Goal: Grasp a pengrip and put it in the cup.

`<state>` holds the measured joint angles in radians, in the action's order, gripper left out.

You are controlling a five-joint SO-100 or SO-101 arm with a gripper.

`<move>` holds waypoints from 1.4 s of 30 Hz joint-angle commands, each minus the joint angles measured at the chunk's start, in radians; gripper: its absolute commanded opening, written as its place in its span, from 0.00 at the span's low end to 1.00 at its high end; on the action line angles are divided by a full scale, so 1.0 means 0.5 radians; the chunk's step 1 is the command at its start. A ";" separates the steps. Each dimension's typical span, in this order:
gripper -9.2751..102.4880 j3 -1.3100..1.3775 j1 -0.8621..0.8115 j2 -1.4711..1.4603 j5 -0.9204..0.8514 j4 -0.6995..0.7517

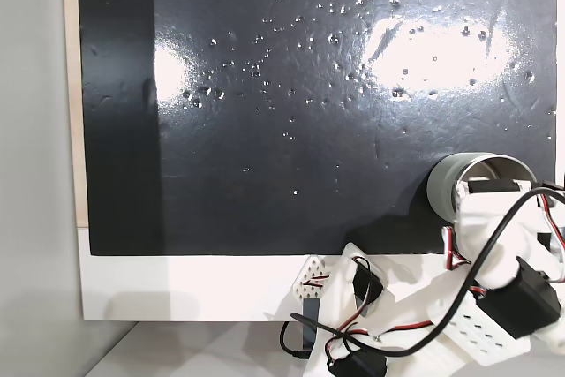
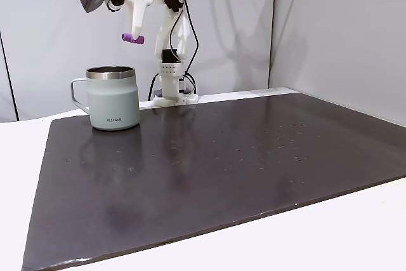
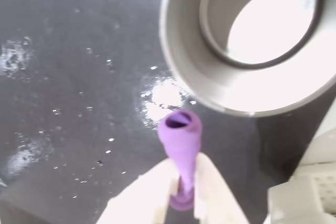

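Note:
In the fixed side view my gripper (image 2: 134,35) hangs high over the dark mat, shut on a small purple pengrip (image 2: 132,39). It is above the cup (image 2: 114,98) and slightly right of its rim. The cup is grey-green with a metal rim and a handle on its left. In the wrist view the pengrip (image 3: 181,142) sticks out between my white fingers (image 3: 202,182), and the cup's shiny open mouth (image 3: 184,40) lies up and to the right of it. From above, the cup's wall (image 1: 444,184) shows at the mat's lower right, partly under my white arm (image 1: 494,245).
A large black mat (image 2: 222,157) covers most of the white table, speckled with small bright flecks. My arm's base (image 2: 170,90) stands behind the cup at the mat's far edge. Grey walls close off the back in the side view.

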<state>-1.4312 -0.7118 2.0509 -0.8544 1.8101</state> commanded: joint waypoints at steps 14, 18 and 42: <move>0.08 -0.040 -0.420 0.034 -0.374 -0.313; 0.08 -0.043 -0.423 0.034 -0.387 -0.347; 0.37 -0.037 -0.420 0.003 -0.411 -0.313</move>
<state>-1.4588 -0.9235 2.0448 -1.0508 1.6690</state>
